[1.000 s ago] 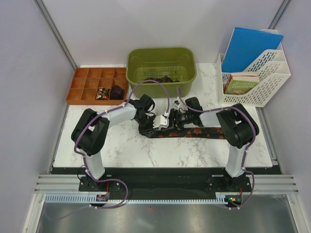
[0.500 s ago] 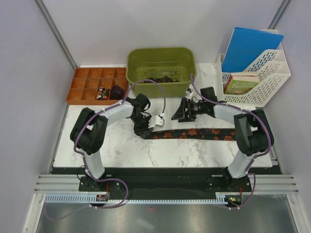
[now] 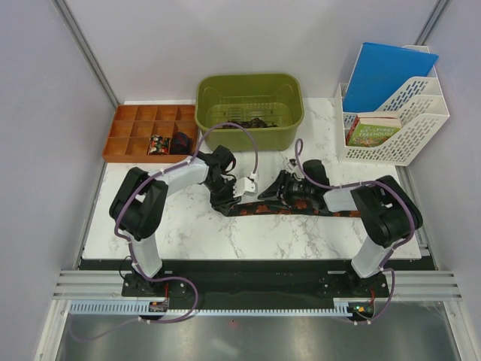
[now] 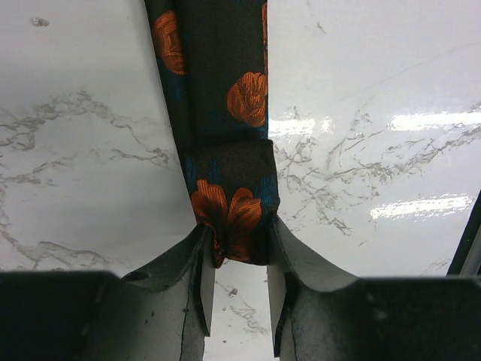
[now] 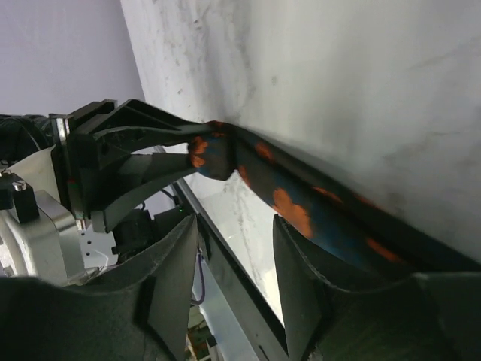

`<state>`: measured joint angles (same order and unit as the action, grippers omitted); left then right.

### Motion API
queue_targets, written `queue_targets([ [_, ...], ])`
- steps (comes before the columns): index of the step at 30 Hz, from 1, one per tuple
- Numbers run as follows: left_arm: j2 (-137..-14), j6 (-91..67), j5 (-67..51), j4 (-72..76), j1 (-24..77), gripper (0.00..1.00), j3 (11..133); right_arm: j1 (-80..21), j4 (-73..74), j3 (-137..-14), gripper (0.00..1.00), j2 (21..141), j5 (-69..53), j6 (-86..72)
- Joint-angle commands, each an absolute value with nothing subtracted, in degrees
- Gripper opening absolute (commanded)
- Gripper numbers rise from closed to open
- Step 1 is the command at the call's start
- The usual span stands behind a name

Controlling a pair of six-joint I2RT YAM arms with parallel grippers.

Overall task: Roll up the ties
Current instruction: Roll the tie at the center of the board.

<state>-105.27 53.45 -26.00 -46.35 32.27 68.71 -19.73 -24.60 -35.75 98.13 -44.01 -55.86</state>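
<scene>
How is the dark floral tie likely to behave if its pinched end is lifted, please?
Probably floppy: the dark fabric tie with orange flowers folds over itself at the left gripper. Likely light, as it lies thin and flat on the white marble table.

Dark tie (image 4: pixel 225 113) with orange flowers and blue flecks, stretched flat along the marble table (image 4: pixel 376 75), one end folded back on itself

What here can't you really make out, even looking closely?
- Top view: dark items in the green bin are too small to name.
- Top view: the tie runs under the right arm; its end is hidden.
- Left wrist view: left fingers cover the sides of the tie's folded tip.
</scene>
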Motion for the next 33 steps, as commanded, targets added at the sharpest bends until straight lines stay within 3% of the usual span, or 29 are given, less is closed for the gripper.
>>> queue_targets([
  [1,-105.73,49.57,-26.19,-44.03,33.4,0.11,67.94,-26.0,-38.67,-37.96,0.5,99.22,-38.94,-64.95],
  [14,-108.37,46.32,-27.86,-42.8,35.77,0.11,71.98,-29.88,-42.89,-41.48,0.49,110.65,-36.56,-66.18],
  [33,-110.04,44.47,-26.72,-41.48,36.3,0.11,73.39,-31.99,-40.27,-38.76,0.5,109.08,-37.27,-67.68],
])
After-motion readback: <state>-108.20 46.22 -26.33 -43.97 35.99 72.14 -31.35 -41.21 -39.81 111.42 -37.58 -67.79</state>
